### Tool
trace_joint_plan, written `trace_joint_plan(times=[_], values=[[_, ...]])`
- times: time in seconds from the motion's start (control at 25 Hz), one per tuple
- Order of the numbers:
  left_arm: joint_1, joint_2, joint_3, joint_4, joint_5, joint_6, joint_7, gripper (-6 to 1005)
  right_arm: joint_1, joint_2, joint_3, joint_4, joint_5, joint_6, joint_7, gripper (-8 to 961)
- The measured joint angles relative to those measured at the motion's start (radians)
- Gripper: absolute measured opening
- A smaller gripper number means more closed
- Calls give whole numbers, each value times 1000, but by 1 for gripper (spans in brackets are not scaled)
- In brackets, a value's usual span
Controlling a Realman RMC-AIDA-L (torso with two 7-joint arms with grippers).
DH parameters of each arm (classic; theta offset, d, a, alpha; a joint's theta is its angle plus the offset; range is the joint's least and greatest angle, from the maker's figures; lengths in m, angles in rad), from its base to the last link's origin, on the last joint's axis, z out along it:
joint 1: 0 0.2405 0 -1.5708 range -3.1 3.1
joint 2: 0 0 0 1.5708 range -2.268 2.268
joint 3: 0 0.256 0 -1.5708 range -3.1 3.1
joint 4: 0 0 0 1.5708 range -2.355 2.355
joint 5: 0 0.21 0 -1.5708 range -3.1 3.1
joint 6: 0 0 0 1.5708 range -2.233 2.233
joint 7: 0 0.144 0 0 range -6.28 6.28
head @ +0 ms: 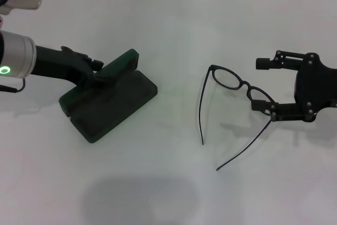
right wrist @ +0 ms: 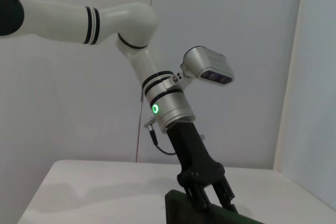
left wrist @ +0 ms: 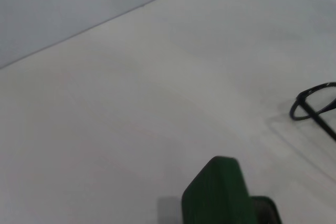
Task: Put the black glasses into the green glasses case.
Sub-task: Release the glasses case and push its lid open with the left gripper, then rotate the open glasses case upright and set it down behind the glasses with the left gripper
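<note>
Head view: left gripper (head: pixel 100 73) fingers closing around green glasses case (head: pixel 108 98) lid, right gripper (head: pixel 265 85) fingers spread beside black glasses (head: pixel 239 84).

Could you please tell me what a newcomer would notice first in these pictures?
Probably the dark green rectangular hinged glasses case, lying open on the white table's left side, with the left pincer closing on its raised lid. Next, the thin black-framed oval-lensed glasses lie right of centre, temple arms unfolded toward the robot. The open right pincer sits at their right end, its near finger above the frame.
</note>
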Motion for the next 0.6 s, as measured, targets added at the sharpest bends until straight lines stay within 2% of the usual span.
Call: trace_joint_plan(times=[0.04,0.24,0.48,0.6], values=[[0,0,1,-1,6,-4,0,740,1,1,1,0,-5,0,0,741],[-5,0,11,-13,19,-12,-5,509,1,1,1,-1,-7,1,0,736],[-13,0,11,7,11,-12,-12,397,-6,3,-5,-12,-15,-10,0,730],[-41,1,11,15,9,-13,11,341,-11,14,-6,-25,-50,-25,0,727]])
